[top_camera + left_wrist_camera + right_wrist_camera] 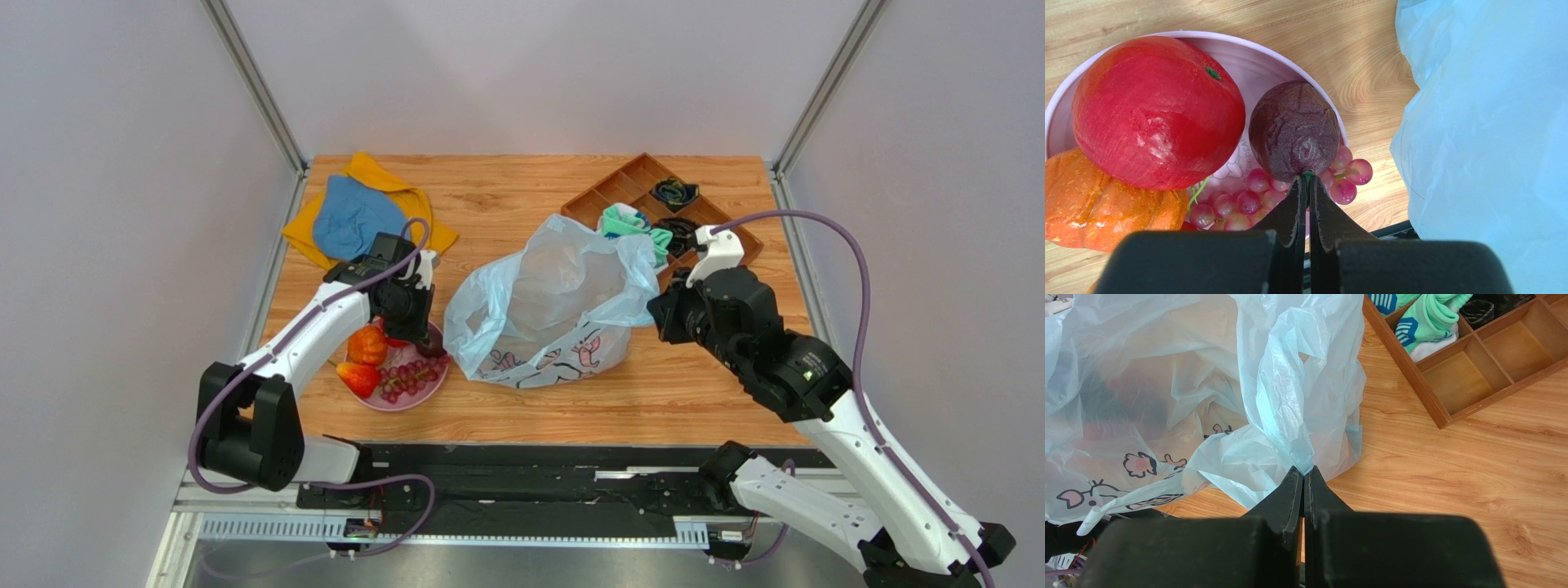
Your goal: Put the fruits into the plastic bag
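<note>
Top view: the plastic bag (552, 306) lies on the tabletop (699, 392), directly right of the left tool (420, 331). The right tool (656, 316) is at the bag's right edge.
Left wrist: the left tool is clenched on the stem end of the plum (1293, 131), over the right rim of the pink plate (1254, 61).
Right wrist: the right tool is clenched on a gathered fold of the bag's rim.
Coming move: probably a carry to the right; the left arm is nearer.

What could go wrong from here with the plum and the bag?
1. The jaws of the left gripper pinch only the stem tip of the plum, so it may slip out and drop onto the pink plate or roll off.
2. The right gripper clamps just a thin fold of the plastic bag; if that slips, the mouth may sag shut.
</note>
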You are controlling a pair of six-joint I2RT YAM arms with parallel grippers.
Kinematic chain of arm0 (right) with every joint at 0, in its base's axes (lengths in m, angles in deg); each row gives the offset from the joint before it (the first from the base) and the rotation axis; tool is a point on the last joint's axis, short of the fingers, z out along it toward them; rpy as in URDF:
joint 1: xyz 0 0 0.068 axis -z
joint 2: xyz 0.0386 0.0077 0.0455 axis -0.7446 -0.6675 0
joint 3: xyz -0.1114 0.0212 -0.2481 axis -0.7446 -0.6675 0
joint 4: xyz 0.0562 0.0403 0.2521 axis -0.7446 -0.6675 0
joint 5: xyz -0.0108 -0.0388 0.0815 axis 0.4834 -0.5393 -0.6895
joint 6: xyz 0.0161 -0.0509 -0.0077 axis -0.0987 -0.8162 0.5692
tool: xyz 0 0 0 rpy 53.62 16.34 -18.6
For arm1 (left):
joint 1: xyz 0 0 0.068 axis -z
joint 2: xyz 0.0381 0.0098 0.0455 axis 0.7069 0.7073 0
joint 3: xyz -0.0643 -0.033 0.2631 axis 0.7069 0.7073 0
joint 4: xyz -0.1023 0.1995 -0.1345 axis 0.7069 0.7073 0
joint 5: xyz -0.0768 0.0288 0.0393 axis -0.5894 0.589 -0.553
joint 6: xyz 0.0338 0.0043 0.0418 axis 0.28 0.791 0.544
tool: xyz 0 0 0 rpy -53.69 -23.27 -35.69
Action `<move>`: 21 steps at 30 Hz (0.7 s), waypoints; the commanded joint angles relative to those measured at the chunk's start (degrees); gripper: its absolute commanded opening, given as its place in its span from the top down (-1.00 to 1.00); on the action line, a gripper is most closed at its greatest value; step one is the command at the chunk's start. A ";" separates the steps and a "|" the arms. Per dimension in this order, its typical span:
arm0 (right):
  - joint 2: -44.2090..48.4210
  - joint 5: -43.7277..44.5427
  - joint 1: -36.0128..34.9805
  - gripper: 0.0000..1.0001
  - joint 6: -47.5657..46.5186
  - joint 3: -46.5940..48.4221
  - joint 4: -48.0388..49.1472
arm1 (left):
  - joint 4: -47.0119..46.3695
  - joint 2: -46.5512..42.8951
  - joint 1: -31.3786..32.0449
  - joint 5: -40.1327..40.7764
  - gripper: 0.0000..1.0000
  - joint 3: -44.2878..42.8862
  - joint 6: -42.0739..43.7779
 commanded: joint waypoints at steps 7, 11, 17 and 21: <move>0.10 -0.37 0.07 0.99 0.22 0.54 1.74 | -2.27 -5.96 0.30 -3.49 1.00 -1.77 1.32; 0.01 -0.11 -0.02 1.00 0.22 0.62 1.48 | -3.15 -8.42 0.30 -3.40 1.00 -1.77 1.67; -0.07 -0.02 0.07 1.00 0.48 0.54 1.56 | -6.31 -14.75 0.30 -3.41 1.00 -0.72 2.20; -0.08 -0.11 0.07 1.00 0.66 0.54 1.48 | -7.02 -18.18 0.30 0.10 1.00 -0.02 1.67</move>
